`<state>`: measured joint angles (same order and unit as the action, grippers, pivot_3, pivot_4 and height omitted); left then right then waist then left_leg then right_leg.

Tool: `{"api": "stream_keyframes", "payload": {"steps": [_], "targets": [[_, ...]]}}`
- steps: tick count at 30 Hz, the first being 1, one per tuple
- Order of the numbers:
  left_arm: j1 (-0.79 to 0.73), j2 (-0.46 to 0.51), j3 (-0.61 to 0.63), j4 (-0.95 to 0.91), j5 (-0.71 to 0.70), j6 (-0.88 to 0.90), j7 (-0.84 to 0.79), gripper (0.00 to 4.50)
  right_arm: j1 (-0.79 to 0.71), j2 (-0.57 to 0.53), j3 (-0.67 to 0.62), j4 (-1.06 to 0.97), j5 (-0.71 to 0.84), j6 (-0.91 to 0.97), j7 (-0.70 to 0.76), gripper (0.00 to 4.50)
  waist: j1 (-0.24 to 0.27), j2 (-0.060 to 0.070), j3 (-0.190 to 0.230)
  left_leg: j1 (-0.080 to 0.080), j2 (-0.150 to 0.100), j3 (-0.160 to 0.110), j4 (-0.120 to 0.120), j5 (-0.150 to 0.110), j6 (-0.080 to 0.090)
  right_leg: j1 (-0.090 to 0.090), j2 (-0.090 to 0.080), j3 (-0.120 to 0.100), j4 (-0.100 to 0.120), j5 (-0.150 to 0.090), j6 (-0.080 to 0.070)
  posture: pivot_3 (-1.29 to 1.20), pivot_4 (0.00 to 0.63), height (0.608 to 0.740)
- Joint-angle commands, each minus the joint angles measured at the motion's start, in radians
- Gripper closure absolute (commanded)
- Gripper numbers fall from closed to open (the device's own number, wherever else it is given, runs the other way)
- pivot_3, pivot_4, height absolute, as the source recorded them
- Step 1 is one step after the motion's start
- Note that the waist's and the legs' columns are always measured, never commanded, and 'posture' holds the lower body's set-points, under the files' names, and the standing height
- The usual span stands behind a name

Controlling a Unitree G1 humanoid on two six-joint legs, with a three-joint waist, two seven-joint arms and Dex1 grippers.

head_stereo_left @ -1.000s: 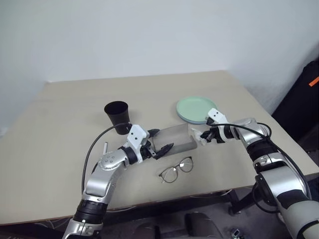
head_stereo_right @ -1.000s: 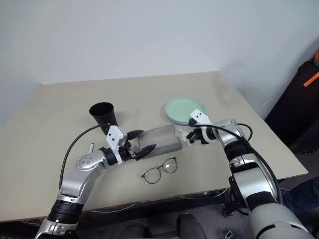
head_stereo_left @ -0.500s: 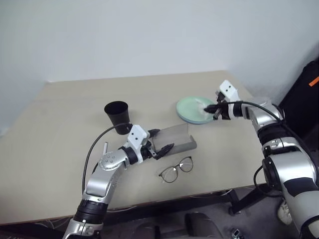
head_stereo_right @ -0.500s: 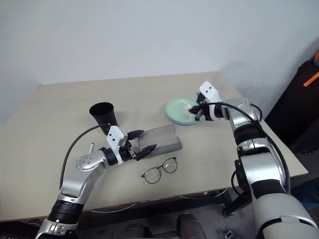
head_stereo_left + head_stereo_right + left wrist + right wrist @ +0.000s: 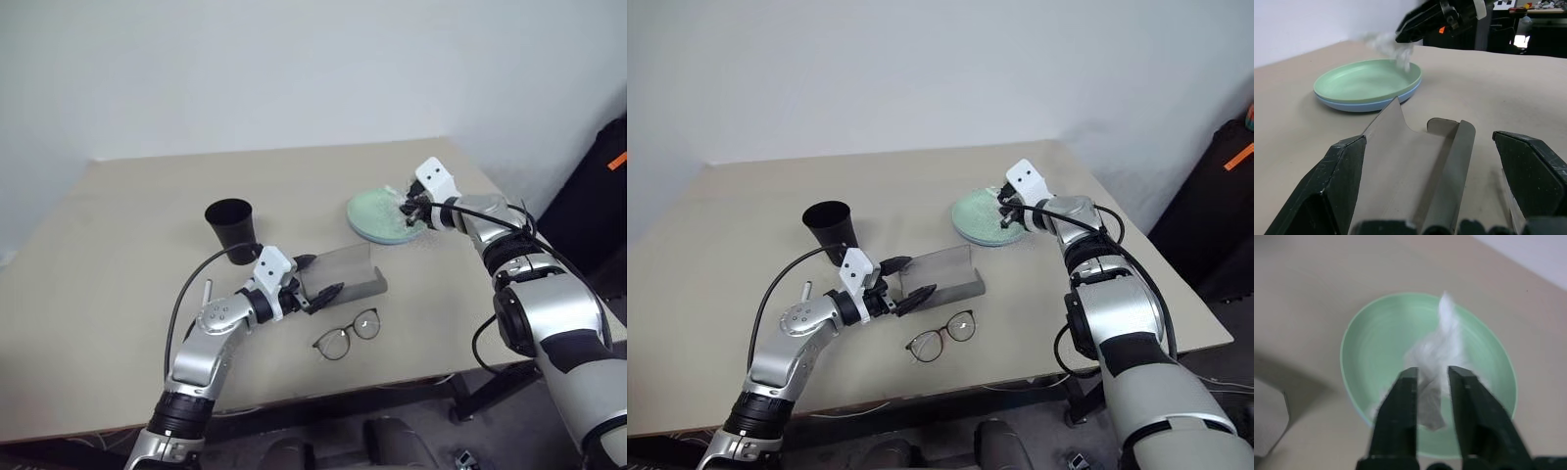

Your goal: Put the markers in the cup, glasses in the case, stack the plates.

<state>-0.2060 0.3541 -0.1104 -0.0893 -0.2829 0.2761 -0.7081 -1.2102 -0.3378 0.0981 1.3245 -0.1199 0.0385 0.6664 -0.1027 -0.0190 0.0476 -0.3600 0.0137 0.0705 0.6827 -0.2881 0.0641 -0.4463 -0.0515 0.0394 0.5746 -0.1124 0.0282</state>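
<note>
Hovering over the stacked plates point(image 5: 1376, 333), right gripper point(image 5: 1430, 382) part-open around tissue point(image 5: 1442, 340); left gripper point(image 5: 1437, 186) wide, empty

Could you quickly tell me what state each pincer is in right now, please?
Left pincer: open, straddling the open grey case, holding nothing.
Right pincer: over the stacked plates, white tissue between its fingers; grip uncertain.

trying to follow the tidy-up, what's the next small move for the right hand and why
Probably open the right hand fully and let the crumpled white tissue drop. It hangs between the black fingers just above the mint green plastic plate, already stacked on the light blue plate, while the open grey case waits for the wire-framed glasses.
</note>
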Motion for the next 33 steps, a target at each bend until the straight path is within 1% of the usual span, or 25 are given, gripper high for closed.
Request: {"api": "stream_keyframes", "payload": {"steps": [1, 3, 4, 8, 10, 13, 16, 19, 20, 22, 23, 24, 26, 28, 33], "targets": [[0.0, 0.009, 0.015, -0.047, 0.0, -0.012, 0.006, 0.07, -0.041, 0.0, -0.027, -0.009, 0.002, -0.022, -0.022, 2.19, 0.0, 0.0, 0.0, 0.0, 0.0, 0.0, 0.0, 0.0, 0.0, 0.0, 0.0, 0.0, 0.0, 0.0, 0.0, 0.0, 0.0, 0.74], [0.002, 0.011, 0.016, -0.05, -0.001, -0.011, 0.008, 0.07, -0.039, -0.001, -0.029, -0.009, -0.003, -0.028, -0.037, 1.53, 0.0, 0.0, 0.0, 0.0, 0.0, 0.0, 0.0, 0.0, 0.0, 0.0, 0.0, 0.0, 0.0, 0.0, 0.0, 0.0, 0.0, 0.74], [0.002, 0.011, 0.016, -0.049, -0.001, -0.01, 0.008, 0.07, -0.039, -0.002, -0.031, -0.009, -0.003, -0.031, -0.04, 1.27, 0.0, 0.0, 0.0, 0.0, 0.0, 0.0, 0.0, 0.0, 0.0, 0.0, 0.0, 0.0, 0.0, 0.0, 0.0, 0.0, 0.0, 0.74], [-0.001, 0.014, 0.014, -0.05, -0.001, -0.006, 0.007, 0.07, -0.031, -0.015, -0.034, -0.02, -0.005, -0.06, -0.021, 1.27, 0.0, 0.0, 0.0, 0.0, 0.0, 0.0, 0.0, 0.0, 0.0, 0.0, 0.0, 0.0, 0.0, 0.0, 0.0, 0.0, 0.0, 0.74], [-0.007, 0.017, 0.011, -0.051, -0.002, -0.003, 0.002, 0.07, -0.018, -0.026, -0.033, -0.035, -0.003, -0.105, 0.009, 1.27, 0.0, 0.0, 0.0, 0.0, 0.0, 0.0, 0.0, 0.0, 0.0, 0.0, 0.0, 0.0, 0.0, 0.0, 0.0, 0.0, 0.0, 0.74], [-0.019, 0.022, 0.012, -0.045, -0.004, 0.003, -0.003, 0.07, 0.043, -0.049, -0.04, -0.092, 0.025, -0.219, 0.129, 1.27, 0.0, 0.0, 0.0, 0.0, 0.0, 0.0, 0.0, 0.0, 0.0, 0.0, 0.0, 0.0, 0.0, 0.0, 0.0, 0.0, 0.0, 0.74], [-0.022, 0.03, 0.013, -0.044, -0.007, 0.006, -0.01, 0.07, 0.117, -0.069, -0.063, -0.171, 0.076, -0.256, 0.27, 1.27, 0.001, 0.0, 0.0, 0.0, 0.0, 0.0, 0.0, 0.0, 0.0, 0.001, 0.0, 0.0, 0.0, 0.0, 0.001, 0.0, 0.0, 0.74], [-0.025, 0.04, 0.011, -0.043, -0.008, 0.009, -0.022, 0.07, 0.219, -0.101, -0.079, -0.301, 0.138, -0.224, 0.422, 1.27, 0.002, 0.0, 0.0, 0.0, -0.001, 0.0, 0.0, 0.0, 0.0, 0.002, 0.0, 0.0, -0.001, 0.001, 0.001, 0.0, 0.0, 0.74], [-0.029, 0.042, 0.009, -0.038, -0.007, 0.011, -0.026, 0.07, 0.271, -0.117, -0.083, -0.373, 0.171, -0.197, 0.487, 1.27, 0.002, 0.0, 0.0, 0.0, -0.001, -0.001, 0.0, 0.0, 0.0, 0.002, 0.0, 0.0, -0.001, 0.001, 0.002, 0.0, 0.0, 0.74], [-0.046, 0.052, 0.0, -0.022, -0.002, 0.016, -0.043, 0.07, 0.435, -0.165, -0.082, -0.609, 0.279, -0.084, 0.655, 1.27, 0.007, 0.0, 0.0, 0.0, -0.001, -0.002, 0.001, 0.0, 0.0, 0.002, 0.0, -0.001, -0.001, 0.001, 0.002, 0.0, 0.0, 0.74], [-0.054, 0.059, -0.007, -0.014, 0.004, 0.02, -0.052, 0.07, 0.507, -0.185, -0.078, -0.715, 0.321, -0.033, 0.712, 1.27, 0.011, 0.0, 0.0, 0.0, -0.001, -0.002, 0.001, 0.0, 0.0, 0.002, 0.0, 0.0, 0.0, 0.001, 0.002, 0.0, 0.0, 0.74], [-0.059, 0.064, -0.013, -0.009, 0.009, 0.023, -0.059, 0.07, 0.563, -0.201, -0.074, -0.798, 0.348, 0.003, 0.739, 1.27, 0.014, 0.0, 0.0, 0.0, -0.001, -0.003, 0.001, 0.0, 0.0, 0.002, 0.0, -0.001, 0.0, 0.0, 0.002, 0.0, 0.0, 0.74], [-0.068, 0.067, -0.024, -0.005, 0.005, 0.027, -0.076, 0.07, 0.642, -0.223, -0.066, -0.898, 0.364, 0.048, 0.747, 1.27, 0.014, 0.001, 0.0, 0.0, -0.001, -0.002, 0.001, 0.0, 0.0, 0.002, 0.0, 0.0, 0.0, 0.0, 0.003, 0.0, 0.0, 0.74], [-0.077, 0.069, -0.034, -0.006, -0.001, 0.035, -0.092, 0.07, 0.7, -0.232, -0.066, -0.957, 0.373, 0.067, 0.741, 1.27, 0.008, 0.001, 0.0, 0.001, 0.0, -0.001, 0.001, 0.0, 0.0, 0.002, 0.0, 0.001, 0.0, 0.0, 0.002, 0.0, 0.0, 0.74], [-0.098, 0.077, -0.054, -0.017, -0.019, 0.08, -0.137, 0.07, 0.768, -0.228, -0.065, -1.007, 0.38, 0.062, 0.718, 1.27, 0.004, 0.001, 0.0, 0.003, 0.0, 0.0, 0.003, -0.001, -0.003, 0.002, 0.0, 0.001, 0.0, -0.001, 0.001, 0.0, 0.0, 0.74]]}}
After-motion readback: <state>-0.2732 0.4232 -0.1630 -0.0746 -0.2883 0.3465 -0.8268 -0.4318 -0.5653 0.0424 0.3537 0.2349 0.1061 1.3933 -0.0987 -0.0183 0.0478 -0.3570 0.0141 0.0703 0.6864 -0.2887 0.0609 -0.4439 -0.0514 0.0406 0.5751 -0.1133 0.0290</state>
